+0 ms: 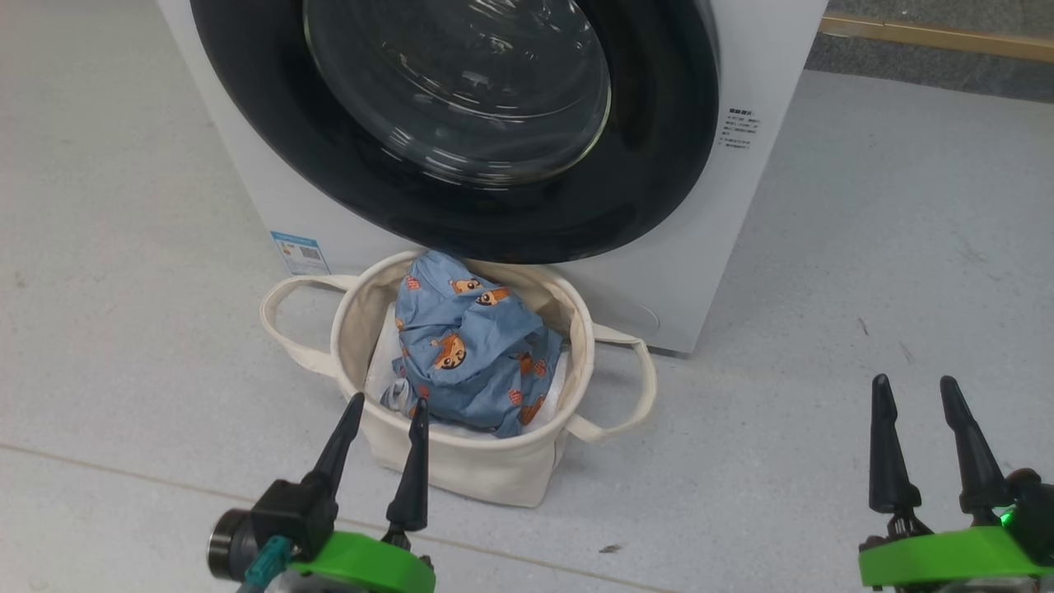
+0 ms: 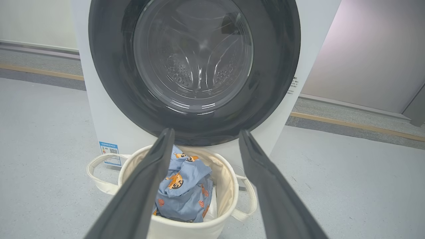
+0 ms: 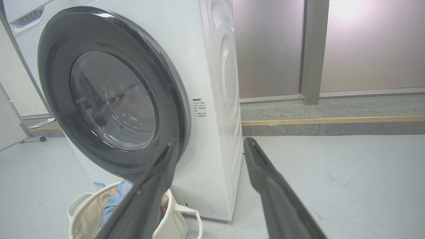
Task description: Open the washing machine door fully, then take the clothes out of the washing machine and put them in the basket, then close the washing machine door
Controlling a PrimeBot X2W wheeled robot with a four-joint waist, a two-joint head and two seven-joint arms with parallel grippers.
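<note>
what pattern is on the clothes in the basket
Light blue fabric printed with small orange cartoon animals; the clothes show best in the head view, inside the cream basket.

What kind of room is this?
Probably a lab or showroom rather than a home laundry: a lone white front-loading washing machine stands on grey floor, a cream canvas basket of printed clothes before it, frosted wall panels behind.

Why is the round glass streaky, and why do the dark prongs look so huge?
Head view: bright reflections streak the washing machine door. Left wrist view: the wide lens stretches the left gripper. Right wrist view: the back wall glares white.
</note>
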